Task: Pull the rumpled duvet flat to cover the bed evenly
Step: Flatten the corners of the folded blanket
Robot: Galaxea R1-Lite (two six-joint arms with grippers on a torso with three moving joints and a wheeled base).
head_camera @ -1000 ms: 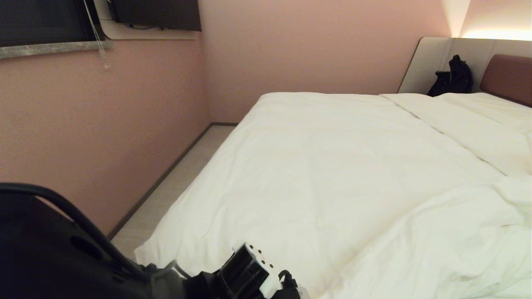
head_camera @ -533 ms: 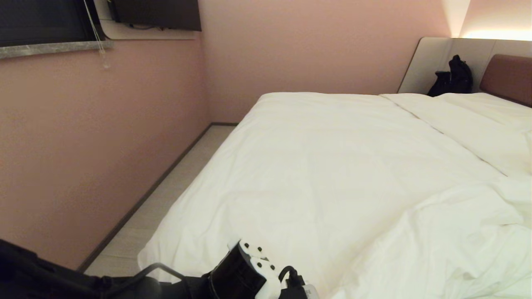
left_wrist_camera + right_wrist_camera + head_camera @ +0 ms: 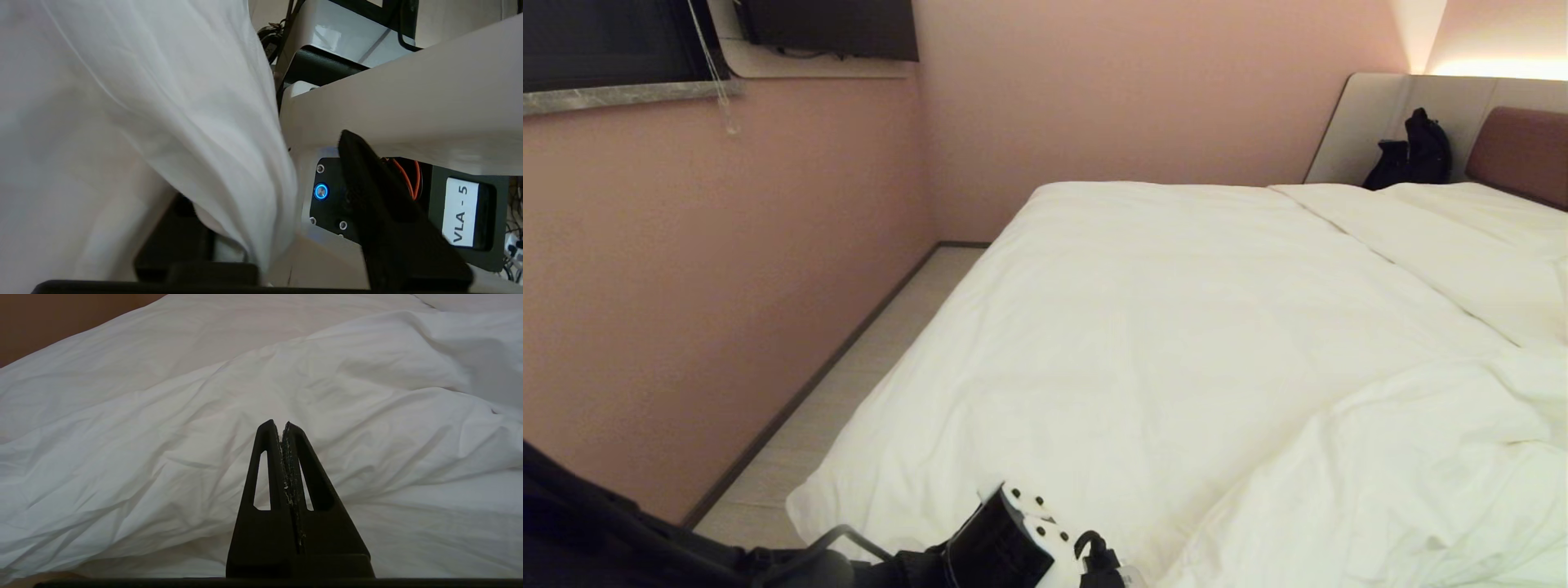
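Note:
The white duvet (image 3: 1160,343) lies over most of the bed (image 3: 1519,151), smooth at the far left and rumpled in thick folds at the near right (image 3: 1421,474). My left arm (image 3: 1013,547) sits at the bed's near corner, low in the head view. In the left wrist view the left gripper (image 3: 265,171) is open. One black finger (image 3: 367,196) is clear of the cloth, and a hanging fold of duvet (image 3: 163,102) covers the other. The right gripper (image 3: 282,424) is shut and empty, hovering over creased duvet (image 3: 163,428).
A pink wall and a narrow strip of pale floor (image 3: 866,359) run along the bed's left side. A black bag (image 3: 1413,151) sits by the headboard, with white bedding below it. My own white body (image 3: 408,90) is close behind the left gripper.
The dark bulk of my left arm has sunk lower at the bottom left of the head view. The wrist has stayed at the near corner, and the duvet there has barely shifted.

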